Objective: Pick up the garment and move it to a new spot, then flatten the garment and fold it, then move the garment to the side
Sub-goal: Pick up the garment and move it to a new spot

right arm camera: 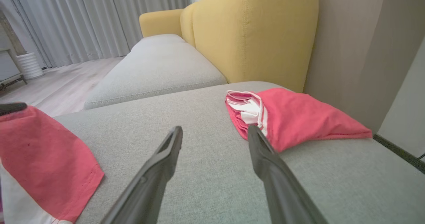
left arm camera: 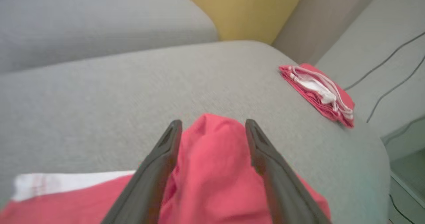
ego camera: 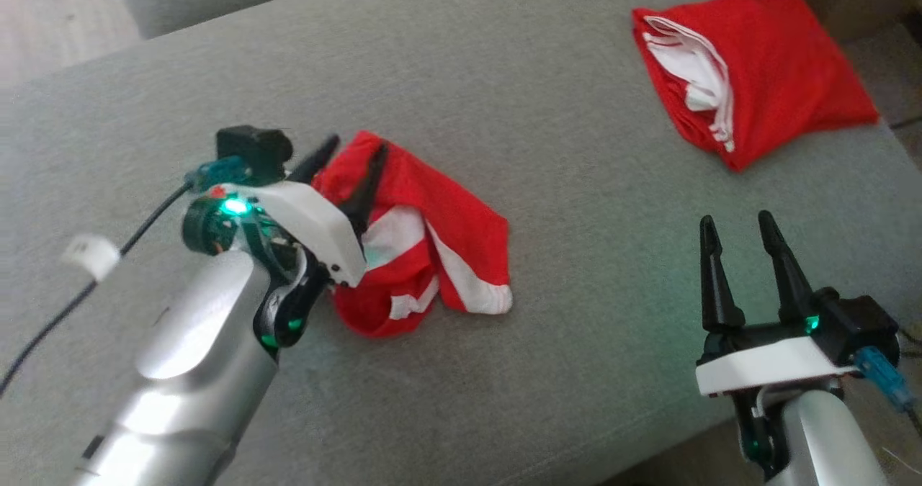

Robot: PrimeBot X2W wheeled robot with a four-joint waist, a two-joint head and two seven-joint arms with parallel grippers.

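Observation:
The garment (ego camera: pixel 432 219), red with white stripes, lies crumpled on the grey sofa cushion (ego camera: pixel 547 111) at the middle left. My left gripper (ego camera: pixel 356 146) sits over its left part, open, fingers spread wide. In the left wrist view a hump of the red garment (left arm camera: pixel 212 164) rises between the two fingers of the left gripper (left arm camera: pixel 213 122), which are not pinching it. My right gripper (ego camera: pixel 736 219) stands open and empty at the lower right, well clear of the cloth. The right wrist view has the right gripper (right arm camera: pixel 214 128) over bare cushion, the garment (right arm camera: pixel 43 151) far to its left.
A second red and white garment (ego camera: pixel 763 68), folded, lies at the cushion's far right corner. A yellow backrest (right arm camera: pixel 252 31) rises behind the cushion. The cushion's front edge (ego camera: pixel 648 450) runs close beside my right arm. Thin cables (left arm camera: pixel 382 64) cross the surface beyond the folded garment.

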